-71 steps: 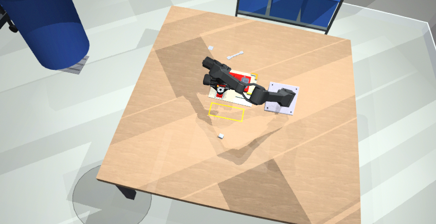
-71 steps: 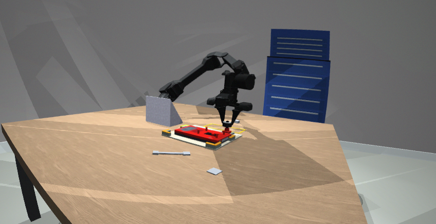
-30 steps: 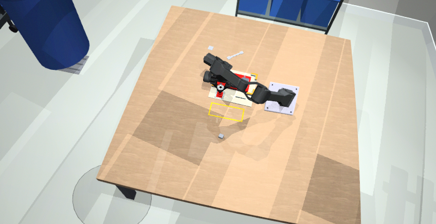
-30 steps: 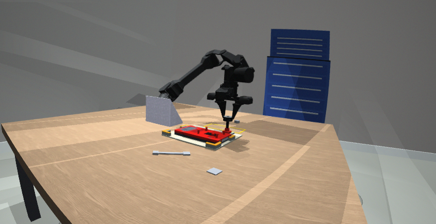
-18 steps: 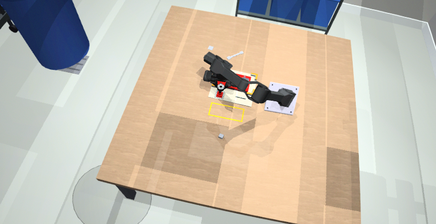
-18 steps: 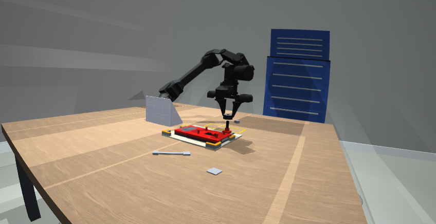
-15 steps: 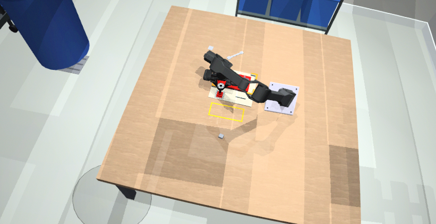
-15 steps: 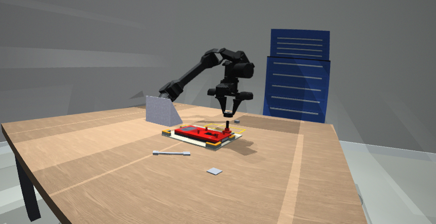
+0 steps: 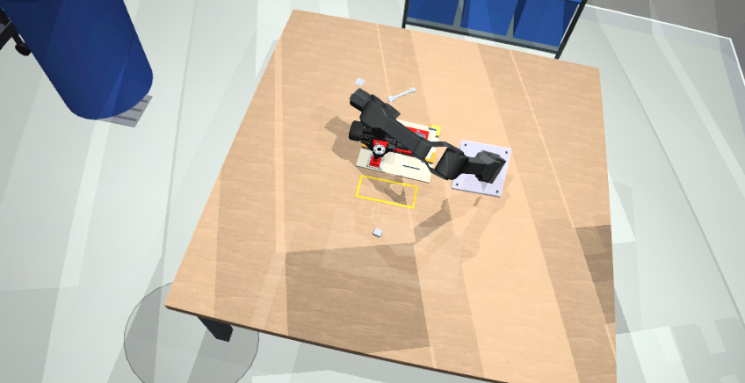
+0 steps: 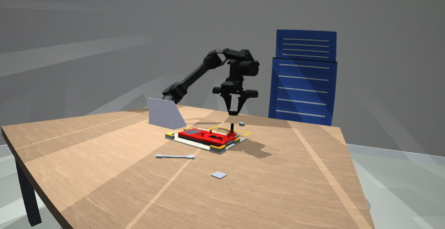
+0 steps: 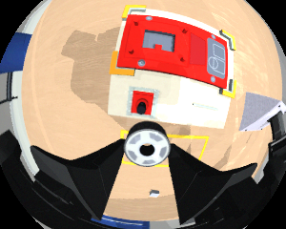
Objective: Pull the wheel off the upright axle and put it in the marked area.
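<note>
The wheel (image 9: 379,149) (image 10: 232,113) (image 11: 133,149), black with a pale spoked hub, is between the fingertips of my gripper (image 10: 233,111) (image 11: 147,145). The gripper is shut on it and holds it level in the air. The upright black axle (image 10: 232,126) (image 11: 141,108) stands on its red base (image 9: 375,161) (image 11: 136,96). A gap shows between its top and the wheel in the exterior view. The marked area, a yellow outline (image 9: 415,197) (image 10: 250,132) (image 11: 191,137), lies on the table beside the board; the wheel hides part of it in the wrist view.
The cream board (image 9: 418,172) (image 11: 181,102) carries the axle base and a red panel (image 10: 193,135) (image 11: 133,35) with short pegs and corner brackets. A small grey block (image 9: 377,232) (image 10: 242,124) (image 11: 154,193), a grey bar (image 9: 401,94) (image 10: 175,156) and a flat square (image 9: 360,81) (image 10: 219,175) lie around it.
</note>
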